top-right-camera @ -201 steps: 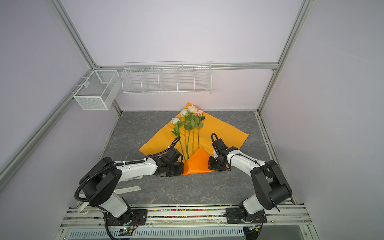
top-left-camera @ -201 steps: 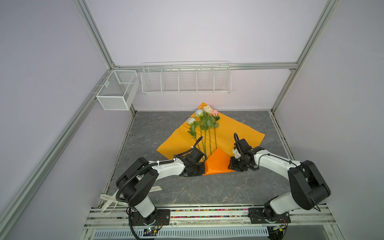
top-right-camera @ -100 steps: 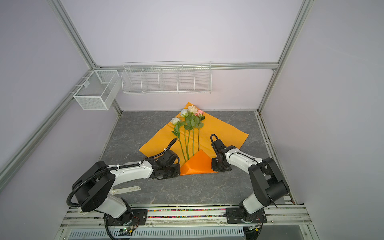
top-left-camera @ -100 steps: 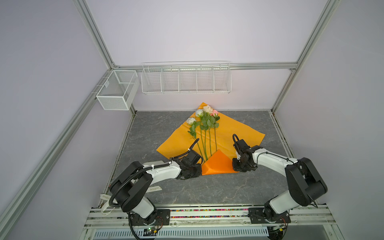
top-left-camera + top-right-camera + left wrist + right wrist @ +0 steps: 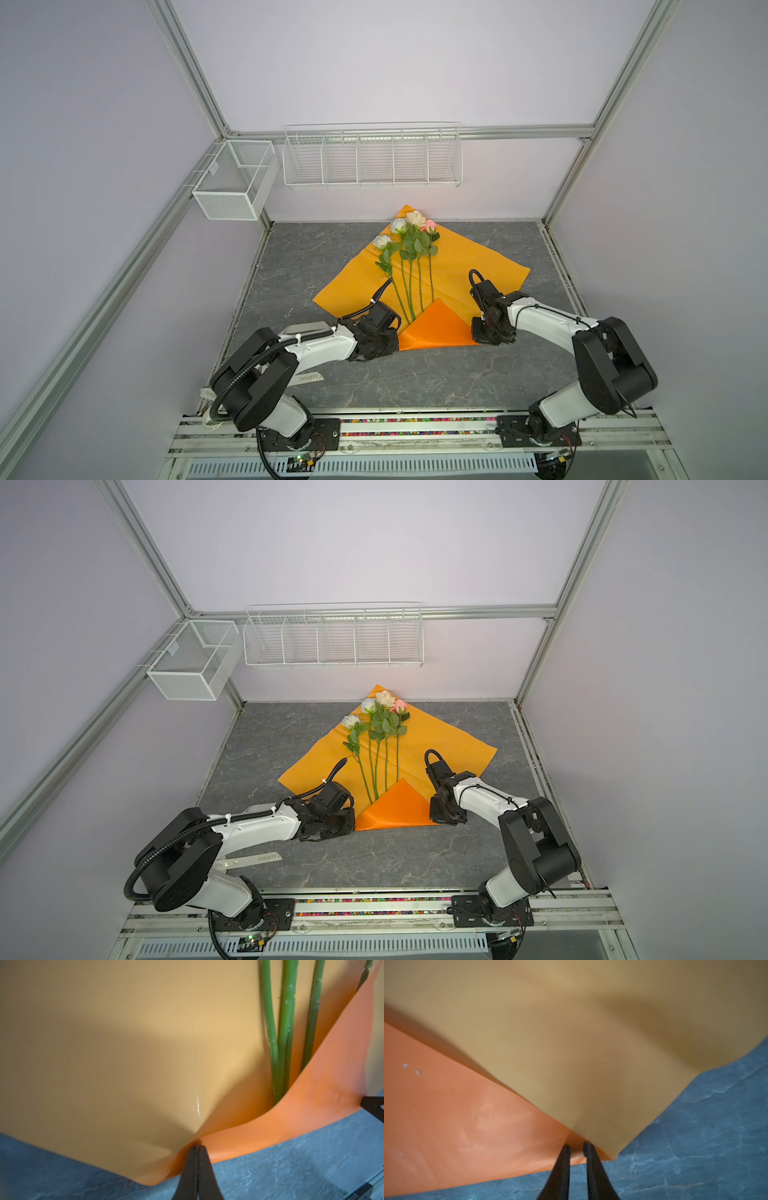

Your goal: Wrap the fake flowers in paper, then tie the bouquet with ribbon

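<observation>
Top views and wrist views, read from left to right. A white mesh basket (image 5: 232, 183) hangs on the left wall. A cream ribbon (image 5: 311, 378) with printed lettering lies flat on the grey table (image 5: 415, 378), partly under the left arm. A white wire rack (image 5: 372, 160) is mounted on the rear wall.

The left gripper (image 5: 196, 1146) is clenched: in the left wrist view its fingertips meet on the orange paper (image 5: 469, 266), pinching it at the left end of the fold, where the sheet puckers.

The bouquet of fake flowers (image 5: 409, 257) lies on the middle of the paper. Its white, cream and pink blooms point toward the rear wall and its green stems run toward the front edge of the table. The stem ends pass under the folded flap (image 5: 436, 328), a triangle of deeper orange turned up over the near corner of the sheet.

The right gripper (image 5: 576, 1146) rests at the right end of the fold. Its fingers (image 5: 589, 1159) stand a narrow gap apart, with paper showing between them, so they are not clamped on it.
</observation>
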Controlling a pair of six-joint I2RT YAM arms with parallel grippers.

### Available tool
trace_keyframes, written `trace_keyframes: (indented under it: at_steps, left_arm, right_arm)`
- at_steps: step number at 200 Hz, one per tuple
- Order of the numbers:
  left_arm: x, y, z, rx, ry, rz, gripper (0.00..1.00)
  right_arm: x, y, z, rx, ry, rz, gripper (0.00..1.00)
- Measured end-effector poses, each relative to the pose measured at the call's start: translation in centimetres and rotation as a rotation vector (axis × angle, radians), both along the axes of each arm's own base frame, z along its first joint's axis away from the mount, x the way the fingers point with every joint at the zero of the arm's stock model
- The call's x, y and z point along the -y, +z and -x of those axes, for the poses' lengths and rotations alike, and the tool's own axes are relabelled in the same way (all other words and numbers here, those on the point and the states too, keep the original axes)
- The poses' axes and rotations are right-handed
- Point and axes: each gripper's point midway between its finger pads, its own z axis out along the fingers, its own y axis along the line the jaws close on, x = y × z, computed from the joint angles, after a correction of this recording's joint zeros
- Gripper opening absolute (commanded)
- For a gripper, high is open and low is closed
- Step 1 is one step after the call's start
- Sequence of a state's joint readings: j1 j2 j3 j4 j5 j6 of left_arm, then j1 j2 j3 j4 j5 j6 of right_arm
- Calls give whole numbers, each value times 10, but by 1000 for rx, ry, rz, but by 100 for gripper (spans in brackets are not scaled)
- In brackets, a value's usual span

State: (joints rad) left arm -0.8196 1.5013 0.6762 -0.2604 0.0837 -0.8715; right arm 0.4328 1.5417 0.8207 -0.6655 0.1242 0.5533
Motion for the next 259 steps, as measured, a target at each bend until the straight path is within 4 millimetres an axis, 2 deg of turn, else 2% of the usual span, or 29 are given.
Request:
trace_keyframes:
  at_steps: [45,63,74,89,102,103,116,128,137,152,157,180,207,259]
  left_arm:
    - [-9,0,2,11,26,-13,0]
    - [-11,0,2,13,29,-19,0]
    - [-11,0,2,13,29,-18,0]
    - [-11,0,2,12,29,-18,0]
    - [-11,0,2,12,29,-17,0]
    - [-11,0,2,12,30,-18,0]
    - [-11,0,2,12,29,-17,0]
    - [-11,0,2,12,29,-18,0]
    - [-11,1,2,12,29,-18,0]
    - [-11,0,2,10,30,-20,0]
    - [-11,1,2,10,29,-20,0]
    - [-12,0,2,12,24,-23,0]
    - [-11,0,2,12,23,-22,0]
    - [-13,1,3,9,24,-27,0]
  right_arm:
    - [6,0,1,4,-8,19,20]
    - [5,3,3,0,-2,13,24]
    - [4,10,4,7,2,2,26]
    - [-7,32,-3,52,33,-44,26]
    - [-31,62,-16,134,92,-140,25]
    - [-38,70,-19,157,107,-162,25]
    - [-69,100,-25,235,180,-269,24]
    - [-99,118,-25,273,252,-357,22]
    - [-122,123,-21,275,302,-415,20]
    - [-148,116,-14,237,351,-462,18]
    - [-160,107,-9,205,369,-474,17]
    - [-188,73,6,98,393,-467,16]
    - [-203,48,15,28,393,-453,15]
    - [-224,27,7,-11,376,-475,13]
